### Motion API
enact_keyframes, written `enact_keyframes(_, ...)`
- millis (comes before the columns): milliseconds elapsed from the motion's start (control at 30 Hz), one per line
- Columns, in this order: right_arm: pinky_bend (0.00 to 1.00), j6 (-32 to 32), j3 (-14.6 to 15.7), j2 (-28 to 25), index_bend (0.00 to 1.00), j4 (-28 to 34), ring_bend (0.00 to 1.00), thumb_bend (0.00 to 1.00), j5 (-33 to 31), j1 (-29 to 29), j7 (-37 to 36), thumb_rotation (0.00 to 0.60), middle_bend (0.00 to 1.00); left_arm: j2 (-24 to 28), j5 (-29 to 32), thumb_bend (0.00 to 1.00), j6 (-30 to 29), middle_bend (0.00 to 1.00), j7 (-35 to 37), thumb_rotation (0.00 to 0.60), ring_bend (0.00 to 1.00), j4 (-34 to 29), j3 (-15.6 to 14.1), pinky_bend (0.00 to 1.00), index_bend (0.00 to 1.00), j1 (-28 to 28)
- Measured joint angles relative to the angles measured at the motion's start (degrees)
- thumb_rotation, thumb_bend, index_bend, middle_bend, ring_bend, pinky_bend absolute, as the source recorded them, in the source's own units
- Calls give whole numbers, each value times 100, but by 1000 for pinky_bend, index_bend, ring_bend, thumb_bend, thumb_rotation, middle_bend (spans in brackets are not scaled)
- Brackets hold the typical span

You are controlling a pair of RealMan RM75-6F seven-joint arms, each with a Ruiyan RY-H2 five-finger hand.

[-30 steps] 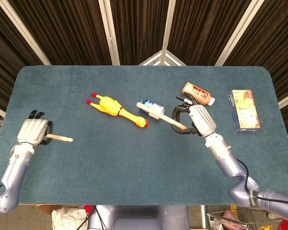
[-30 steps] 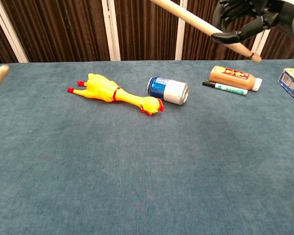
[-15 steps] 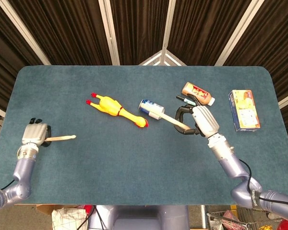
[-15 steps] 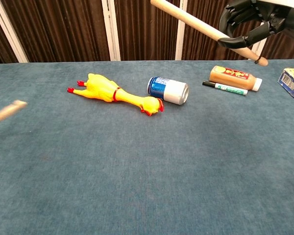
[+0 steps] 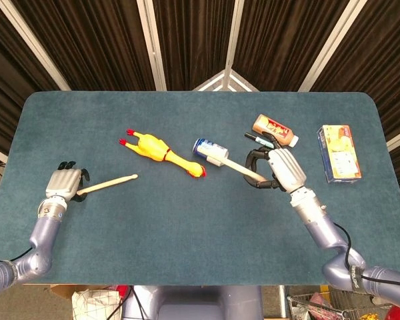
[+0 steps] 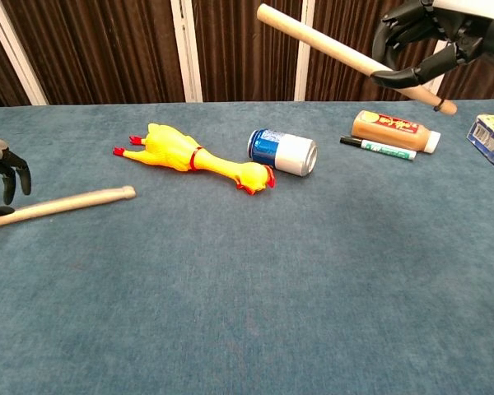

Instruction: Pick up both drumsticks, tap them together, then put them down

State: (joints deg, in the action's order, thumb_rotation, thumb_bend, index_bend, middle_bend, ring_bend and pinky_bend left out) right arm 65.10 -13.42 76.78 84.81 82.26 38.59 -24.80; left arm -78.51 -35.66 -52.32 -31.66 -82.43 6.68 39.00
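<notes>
Two drumsticks are in play. The left hand is open over the butt end of one drumstick, whose long axis is running toward the middle of the worktop, tip pointing right and slightly away from the robot; in the chest view it is lying low, close to the blue surface, though whether it is touching I cannot tell. The right hand is holding the second drumstick up in the air — fingers curled around it near its tip, the shaft slanting up and to the left, passing above the can in the head view.

Between the two sticks are lying one yellow rubber chicken and that one blue-and-white can on its side, the chicken's head just beside the can. Near the right hand, one brown sauce bottle is lying flat with one marker just beside it. One box is sitting further right, well apart from the rest.
</notes>
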Motion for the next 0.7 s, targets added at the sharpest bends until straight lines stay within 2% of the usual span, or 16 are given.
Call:
enact_keyframes(200,0,87,47,80,708,-155,451,491,46,-12,473,600,669,544,216,442,-73,276,-164,600,0,-561,-16,0,344,37)
enact_keyframes(300,0,218,137,197,708,-393,450,491,215,-10,1016,600,669,822,96,436,-179,243,-20,600,0,-890,32,0,336,-25)
enact_keyframes(533,0,492,570,951,708,-1544,451,492,811,0,2641,600,669,1451,-997,417,-461,160,916,600,0,-1618,169,0,251,-357)
enact_keyframes(700,0,486,841,1413,707,-2089,451,491,1042,15,3180,600,669,1758,-1854,377,-686,107,1460,600,0,-1948,172,0,224,-633)
